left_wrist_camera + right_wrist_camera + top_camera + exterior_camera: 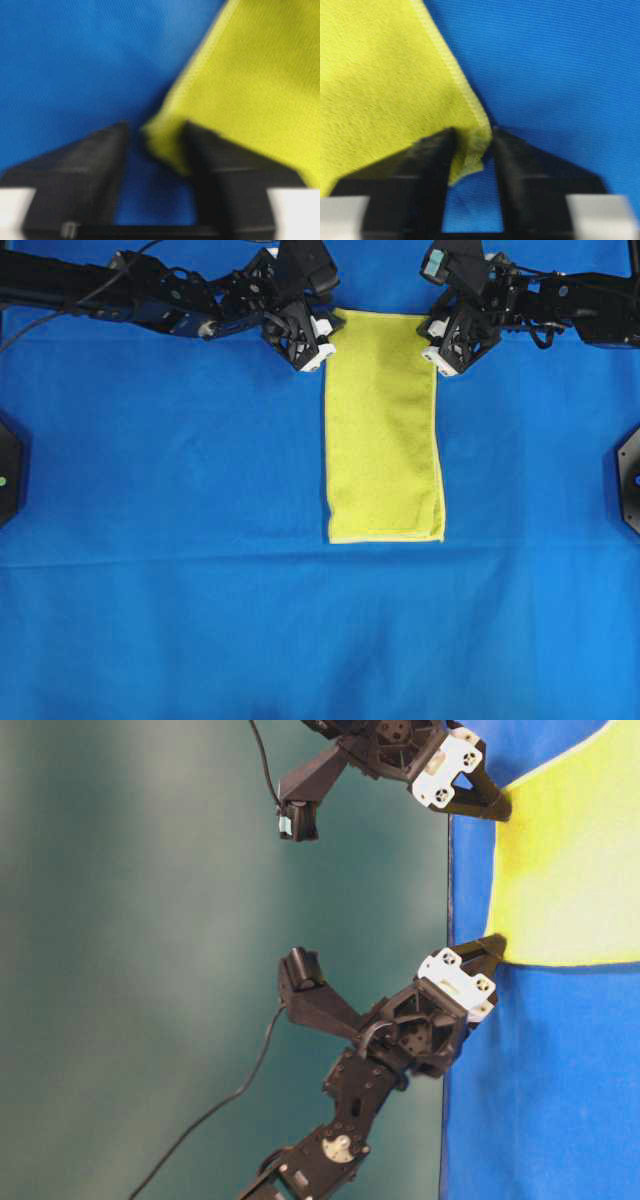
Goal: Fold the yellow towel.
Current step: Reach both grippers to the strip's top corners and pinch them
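- Overhead exterior view: the yellow towel (384, 426) lies flat on the blue-covered bench (160, 620) as a narrow rectangle, its far short edge close to the bench's far edge and its near short edge about mid-bench. Its long axis runs from far edge to near edge. A doubled hem along the near edge suggests one fold is done; at least one crosswise fold seems left.
- Same view: the left tool (312, 348) sits at the far left corner of the cloth, the right tool (443, 352) at the far right corner.
- Table-level exterior view: both tools are tilted, low at the bench surface, each at one far corner of the cloth.
- Left wrist view: the left tool's jaws stand narrow with the cloth's corner between them; one finger (220, 165) touches the fabric, blue bench showing beside the other. Whether the pinch is complete cannot be told.
- Right wrist view: the right tool's jaws stand narrow around the hemmed corner, which is bunched between them; a firm hold cannot be confirmed.
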### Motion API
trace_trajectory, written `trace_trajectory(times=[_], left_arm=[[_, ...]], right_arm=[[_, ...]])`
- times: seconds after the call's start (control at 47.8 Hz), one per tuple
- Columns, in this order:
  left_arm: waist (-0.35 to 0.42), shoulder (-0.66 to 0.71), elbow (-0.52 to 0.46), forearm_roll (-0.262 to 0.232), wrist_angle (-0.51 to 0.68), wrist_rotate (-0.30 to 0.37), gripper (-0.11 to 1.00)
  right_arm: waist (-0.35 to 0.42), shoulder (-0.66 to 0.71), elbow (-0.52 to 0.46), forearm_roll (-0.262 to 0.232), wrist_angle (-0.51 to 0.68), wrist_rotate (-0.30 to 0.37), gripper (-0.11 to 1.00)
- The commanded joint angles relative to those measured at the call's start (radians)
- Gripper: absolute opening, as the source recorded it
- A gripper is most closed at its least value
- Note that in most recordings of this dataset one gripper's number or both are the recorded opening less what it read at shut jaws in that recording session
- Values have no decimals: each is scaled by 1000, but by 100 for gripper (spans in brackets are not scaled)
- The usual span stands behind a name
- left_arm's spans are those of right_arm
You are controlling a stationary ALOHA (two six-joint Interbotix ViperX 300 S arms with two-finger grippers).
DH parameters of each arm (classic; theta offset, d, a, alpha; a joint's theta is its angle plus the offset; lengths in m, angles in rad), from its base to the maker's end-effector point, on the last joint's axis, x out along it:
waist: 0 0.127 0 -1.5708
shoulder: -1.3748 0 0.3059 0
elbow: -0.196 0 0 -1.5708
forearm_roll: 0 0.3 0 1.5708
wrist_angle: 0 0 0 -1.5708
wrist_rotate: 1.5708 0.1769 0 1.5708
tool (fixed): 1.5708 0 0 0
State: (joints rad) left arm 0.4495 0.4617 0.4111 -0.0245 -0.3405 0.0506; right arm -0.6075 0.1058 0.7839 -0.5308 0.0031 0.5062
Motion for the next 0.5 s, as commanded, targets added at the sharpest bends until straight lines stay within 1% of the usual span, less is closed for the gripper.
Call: trace_trajectory(times=[0.0,0.063,0.105,0.314,0.481], left_arm=[[2,-2,-25,2,2,12,24],[2,9,-28,2,3,20,9],[2,14,-31,2,3,21,3],[2,12,-32,2,6,26,3],[6,-28,-32,2,69,37,3]], right_arm=[[-3,-8,-5,5,-5,5,30],[0,-8,-2,11,-5,6,12],[0,-8,-2,14,-5,6,4],[0,-11,-2,21,-3,6,4],[-2,-37,-8,18,14,3,4]])
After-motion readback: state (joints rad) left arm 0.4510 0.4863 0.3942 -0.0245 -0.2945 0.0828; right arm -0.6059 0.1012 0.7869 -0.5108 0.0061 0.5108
